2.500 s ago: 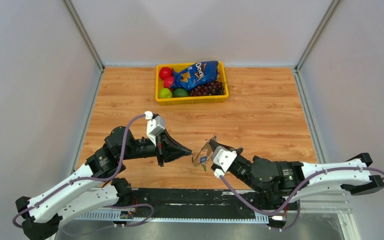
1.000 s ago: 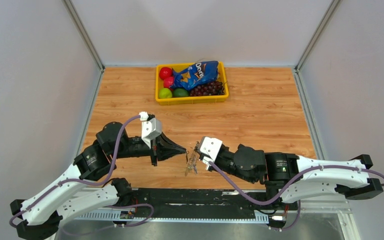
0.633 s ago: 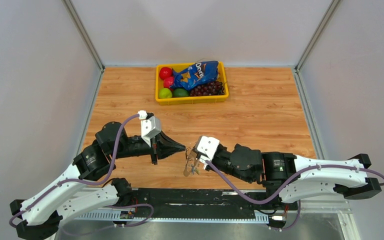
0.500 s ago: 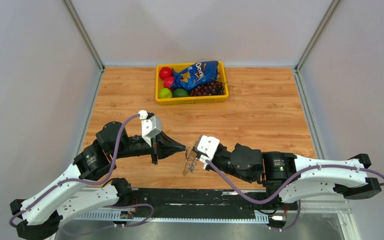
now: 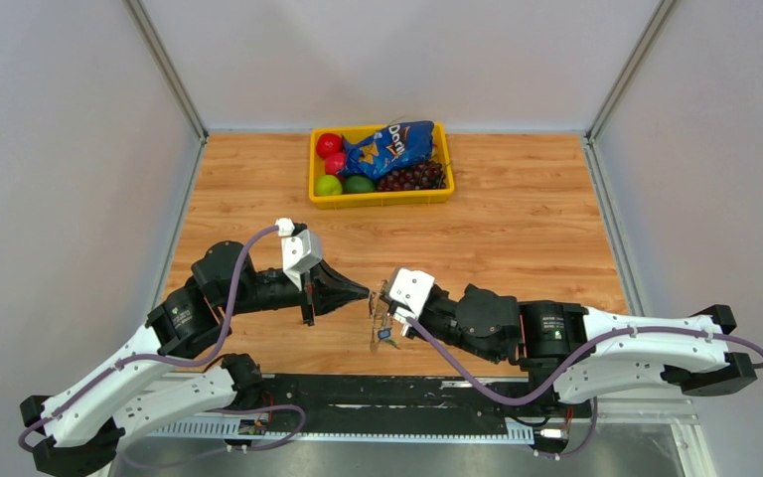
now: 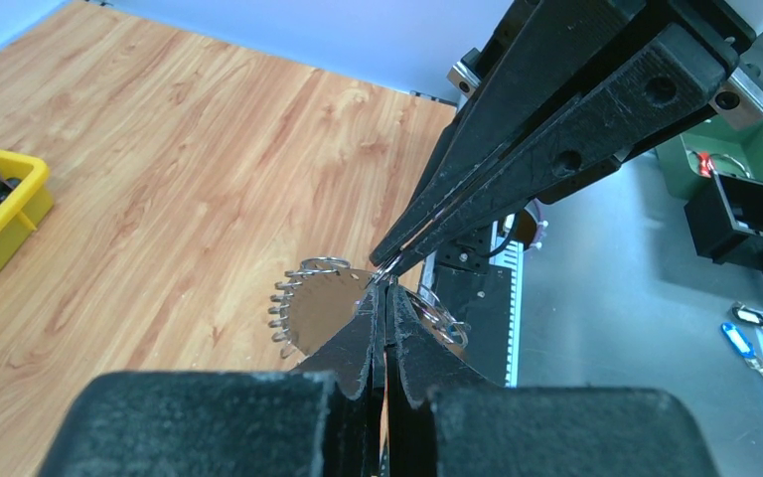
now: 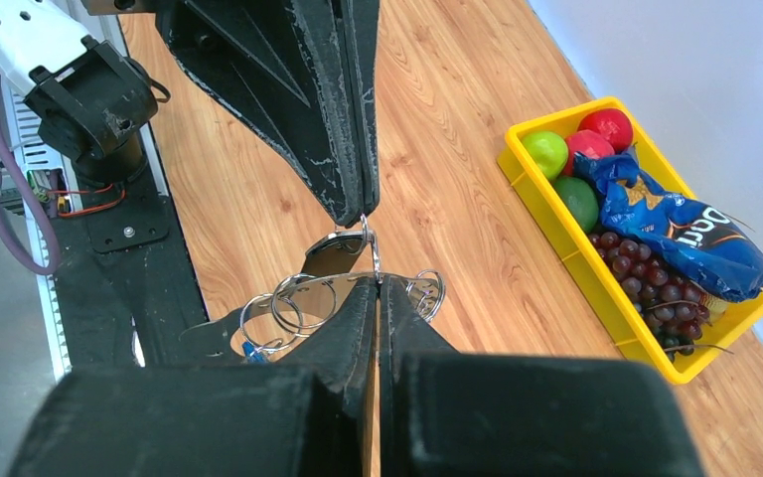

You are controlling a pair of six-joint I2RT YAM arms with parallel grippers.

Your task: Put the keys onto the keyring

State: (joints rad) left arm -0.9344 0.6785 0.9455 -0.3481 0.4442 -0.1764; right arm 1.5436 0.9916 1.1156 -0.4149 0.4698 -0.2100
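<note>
- My left tool (image 5: pixel 364 294) is pressed together, its fingers meeting in a narrow point.
- My right tool (image 5: pixel 381 298) is pressed together too, and it pinches the keyring (image 7: pixel 310 282) at its tip.
- The two tips meet almost nose to nose near the near edge of the counter (image 5: pixel 517 229), left of its middle.
- In the right wrist view a thin loop of wire runs from my left tip down to my right tip. I cannot tell whether my left tool grips it or only touches it.
- The keyring hangs from my right tool, between and below the two tips.
- Several small rings (image 7: pixel 298 303) dangle from it, with a blue piece (image 7: pixel 250 348) at its low end.
- In the left wrist view a flat silvery plate (image 6: pixel 313 303) with a row of little loops along its edge sits just beside my tip.
- Well apart, at the far edge, stands a yellow bin (image 5: pixel 382 199) holding a blue chip bag (image 5: pixel 392 147), dark grapes (image 5: pixel 415 177), and red (image 5: pixel 329 144) and green fruit (image 5: pixel 329 185).
</note>
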